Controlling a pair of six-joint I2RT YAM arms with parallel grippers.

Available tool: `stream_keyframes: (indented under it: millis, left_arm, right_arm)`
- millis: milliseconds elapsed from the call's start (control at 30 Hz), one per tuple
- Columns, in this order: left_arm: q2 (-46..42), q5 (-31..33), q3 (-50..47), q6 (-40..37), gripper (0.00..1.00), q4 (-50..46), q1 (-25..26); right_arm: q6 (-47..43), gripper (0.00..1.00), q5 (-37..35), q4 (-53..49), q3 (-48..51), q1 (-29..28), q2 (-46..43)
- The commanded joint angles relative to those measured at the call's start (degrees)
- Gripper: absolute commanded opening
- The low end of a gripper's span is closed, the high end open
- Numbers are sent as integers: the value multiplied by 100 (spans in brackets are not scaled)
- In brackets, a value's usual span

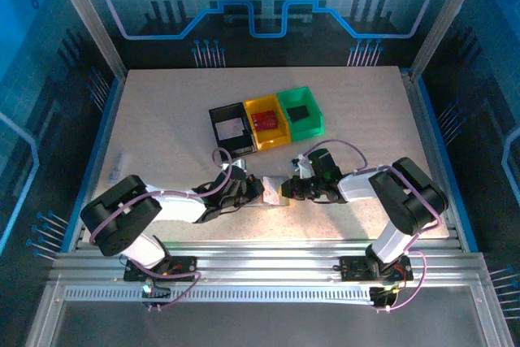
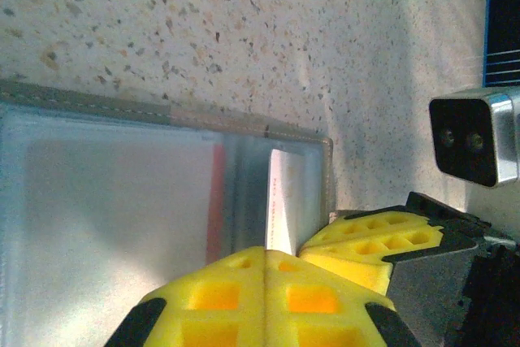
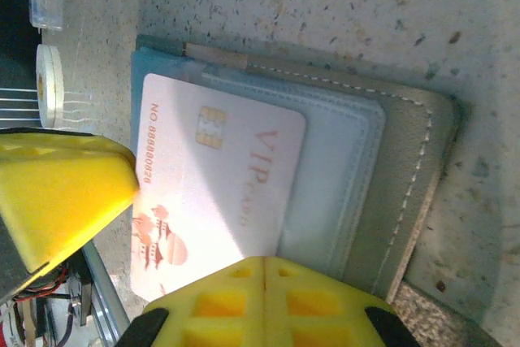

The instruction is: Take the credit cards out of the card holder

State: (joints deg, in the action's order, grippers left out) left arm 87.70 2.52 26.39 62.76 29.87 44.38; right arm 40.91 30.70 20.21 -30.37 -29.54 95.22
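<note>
The grey card holder (image 1: 275,193) lies open on the table between both grippers; its stitched edge (image 2: 162,111) and cover (image 3: 414,168) show in the wrist views. A whitish credit card (image 3: 211,193) marked VIP lies face up on the pale sleeves, within the holder's outline. The left wrist view shows it as a narrow white strip (image 2: 280,201), with a reddish card (image 2: 215,201) behind a sleeve. My left gripper (image 1: 258,190) (image 2: 266,259) is shut, its tips at the card's end. My right gripper (image 1: 286,190) (image 3: 264,270) is shut, its tips over the card and sleeve.
A black bin (image 1: 231,127), a yellow bin (image 1: 266,119) and a green bin (image 1: 301,111) stand side by side just behind the holder. A small pale object (image 1: 120,162) lies near the table's left edge. The table's near edge and rail run close to both arms.
</note>
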Motion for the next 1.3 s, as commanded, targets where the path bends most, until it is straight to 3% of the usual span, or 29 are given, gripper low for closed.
stream_keyframes:
  millis: [0,900,1033,1167,1267]
  left_arm:
    - [-241,-94,-130,-167,0,77,-100]
    - [-1296,-86,-720,58,0,-319,-168]
    - [-1419,-53,-804,145,0,-279,-134]
    - [-1637,-9,-877,252,0,-218,-106]
    - [-1857,36,-917,298,0,-184,-77]
  right_arm:
    - [-127,0,-139,-368,159,94,65]
    - [-346,2,15,-896,-66,70,-487]
    - [-302,14,35,-828,-75,-2,-668]
    - [-29,39,267,-303,19,-13,-723]
    - [166,42,464,197,121,-9,-724]
